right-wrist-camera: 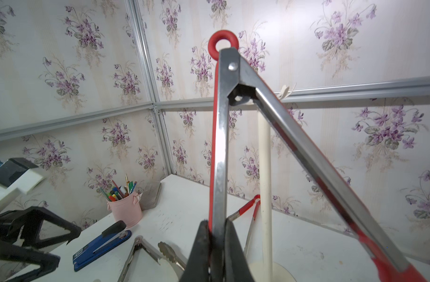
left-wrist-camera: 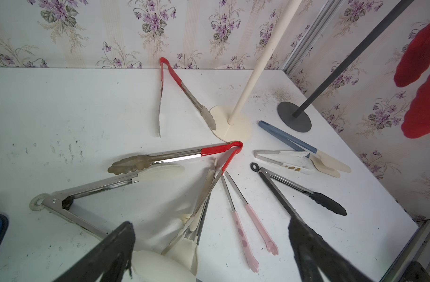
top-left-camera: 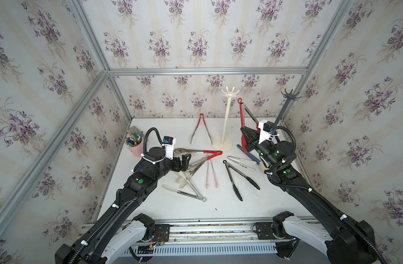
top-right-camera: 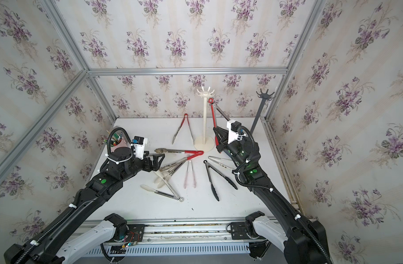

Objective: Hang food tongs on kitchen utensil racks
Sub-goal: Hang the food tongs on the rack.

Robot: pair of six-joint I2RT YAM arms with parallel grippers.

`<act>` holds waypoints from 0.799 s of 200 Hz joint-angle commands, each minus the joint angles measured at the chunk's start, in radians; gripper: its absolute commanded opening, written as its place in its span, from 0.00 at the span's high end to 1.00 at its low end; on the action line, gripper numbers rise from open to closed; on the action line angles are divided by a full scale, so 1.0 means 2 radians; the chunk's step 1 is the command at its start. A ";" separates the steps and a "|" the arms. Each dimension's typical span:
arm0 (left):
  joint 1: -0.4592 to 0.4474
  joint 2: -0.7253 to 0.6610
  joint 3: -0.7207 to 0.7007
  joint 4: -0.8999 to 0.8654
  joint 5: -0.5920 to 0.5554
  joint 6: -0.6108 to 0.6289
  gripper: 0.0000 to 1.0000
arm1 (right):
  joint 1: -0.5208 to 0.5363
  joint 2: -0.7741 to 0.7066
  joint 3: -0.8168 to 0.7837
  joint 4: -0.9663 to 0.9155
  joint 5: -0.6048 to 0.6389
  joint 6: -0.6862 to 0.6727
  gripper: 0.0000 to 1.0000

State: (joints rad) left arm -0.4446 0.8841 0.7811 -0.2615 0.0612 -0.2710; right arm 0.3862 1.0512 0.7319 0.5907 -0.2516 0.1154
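Note:
My right gripper is shut on one steel arm of the red-handled food tongs. I hold them upright and spread, with their red ring uppermost. They stand between the cream-white utensil rack and the dark grey rack, and the ring is below the cream crown of hooks. My left gripper is open, well above a pile of steel and cream-tipped tongs. Red, pink, black, white and blue tongs lie on the table.
A pink cup of pens stands at the back left, with a grey box behind it and a blue stapler near it. More red-handled tongs lie by the back wall. Papered walls close in three sides.

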 commanded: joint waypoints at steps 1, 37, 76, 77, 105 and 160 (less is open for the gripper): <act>0.001 -0.002 -0.002 0.006 -0.007 -0.009 0.01 | 0.002 0.017 0.017 0.063 0.006 -0.006 1.00; 0.001 -0.009 -0.006 0.006 -0.011 -0.012 0.01 | 0.009 0.053 0.038 0.092 0.011 -0.005 1.00; 0.001 -0.018 -0.011 0.006 -0.014 -0.013 0.01 | 0.013 0.082 0.053 0.109 0.010 -0.004 1.00; 0.001 -0.018 -0.011 0.006 -0.014 -0.013 0.01 | 0.013 0.083 0.053 0.109 0.010 -0.005 1.00; 0.001 -0.021 -0.013 0.006 -0.016 -0.013 0.01 | 0.014 0.100 0.063 0.113 0.012 -0.004 1.00; 0.001 -0.026 -0.015 0.004 -0.019 -0.013 0.01 | 0.014 0.128 0.077 0.121 0.016 -0.005 1.00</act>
State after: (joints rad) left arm -0.4446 0.8371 0.7540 -0.2619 0.0376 -0.2825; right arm 0.4122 1.2911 0.8715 0.7647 -0.2253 0.1123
